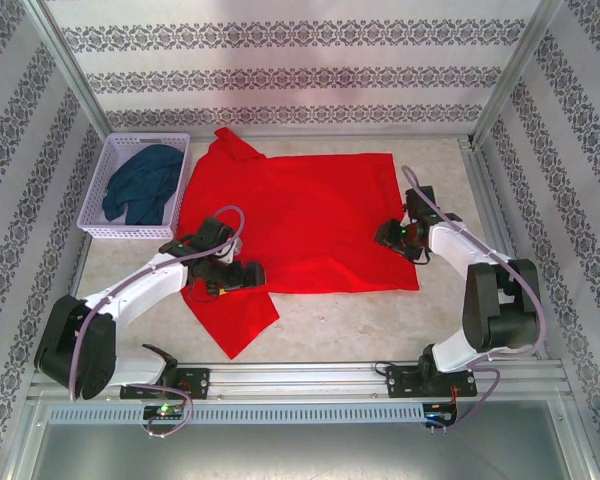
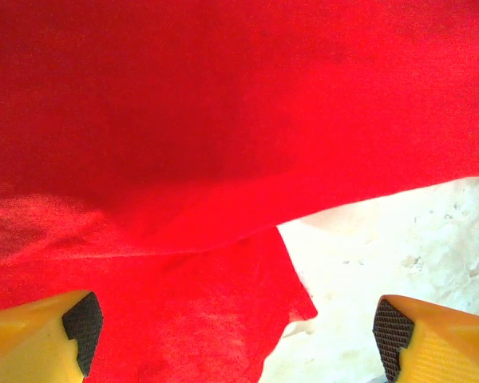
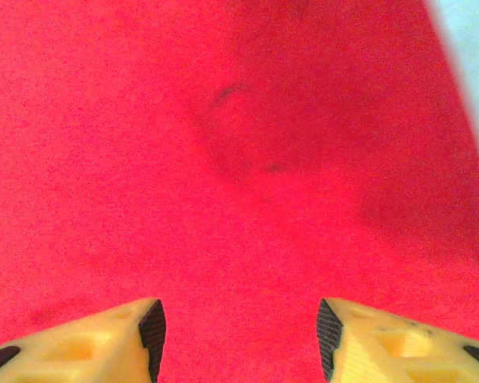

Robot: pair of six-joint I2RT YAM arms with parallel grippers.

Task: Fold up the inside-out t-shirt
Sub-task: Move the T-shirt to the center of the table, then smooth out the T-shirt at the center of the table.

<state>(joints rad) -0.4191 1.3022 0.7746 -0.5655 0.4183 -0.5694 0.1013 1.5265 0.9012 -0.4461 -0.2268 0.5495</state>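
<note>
Fabric of the inside-out t-shirt (image 1: pixel 310 220) lies spread; left gripper (image 2: pixel 235 333) and right gripper (image 3: pixel 239 335) hang open, empty, above it. Next, probably: pinch edges, fold.

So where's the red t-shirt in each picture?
Top external: red t-shirt spread flat mid-table.
Left wrist: red t-shirt across top and left.
Right wrist: red t-shirt from the left edge nearly to the right.
Shared landmark: pale table bordering it; pale table lower right in left wrist, pale table top right in right wrist.

Left fingers (image 2: pixel 32 345) wide, right fingers (image 3: pixel 88 349) apart
</note>
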